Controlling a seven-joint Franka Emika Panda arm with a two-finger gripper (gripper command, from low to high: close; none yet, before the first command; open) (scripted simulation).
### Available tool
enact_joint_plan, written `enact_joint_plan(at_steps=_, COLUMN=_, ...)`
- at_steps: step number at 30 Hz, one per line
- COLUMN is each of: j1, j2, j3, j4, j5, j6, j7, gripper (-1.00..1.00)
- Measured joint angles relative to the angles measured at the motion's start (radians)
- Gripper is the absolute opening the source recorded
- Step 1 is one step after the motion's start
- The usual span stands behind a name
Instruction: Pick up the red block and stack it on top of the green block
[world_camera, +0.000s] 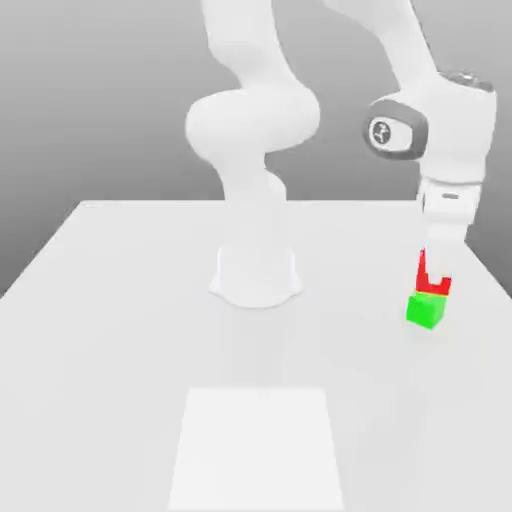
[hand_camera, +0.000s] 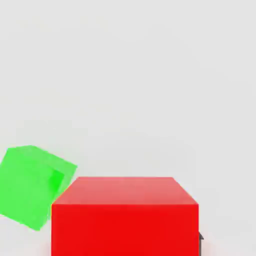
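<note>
On the exterior view's right, my gripper (world_camera: 434, 283) is shut on the red block (world_camera: 423, 272), and one white finger covers the middle of the block's front face. The green block (world_camera: 426, 311) sits on the table right beneath it. Whether the two blocks touch I cannot tell. In the hand view the red block (hand_camera: 125, 215) looms large and close. There the green block (hand_camera: 30, 187) lies lower down and off to one side of it, turned at an angle, so the two cubes are not squarely lined up.
The arm's white base (world_camera: 255, 275) stands at the middle of the white table (world_camera: 110, 330). A lighter square patch (world_camera: 258, 450) marks the table's front. The table's right edge runs close to the blocks.
</note>
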Motion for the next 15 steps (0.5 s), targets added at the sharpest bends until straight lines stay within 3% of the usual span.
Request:
enact_joint_plan(at_steps=2, j1=0.01, j2=0.016, j3=0.041, j4=-0.002, j5=-0.025, j6=0.014, j7=0.026, gripper=-1.0)
enact_joint_plan(at_steps=8, j1=-0.103, j2=0.15, j3=0.114, j4=0.001, j5=-0.231, j6=0.125, j7=0.17, gripper=-1.0)
enact_joint_plan(at_steps=14, j1=-0.156, j2=0.287, j3=0.126, j4=0.002, j5=-0.383, j6=0.259, j7=0.275, gripper=-1.0)
enact_joint_plan(at_steps=15, j1=-0.171, j2=0.307, j3=0.135, j4=0.001, j5=-0.382, j6=0.283, j7=0.273, gripper=1.0)
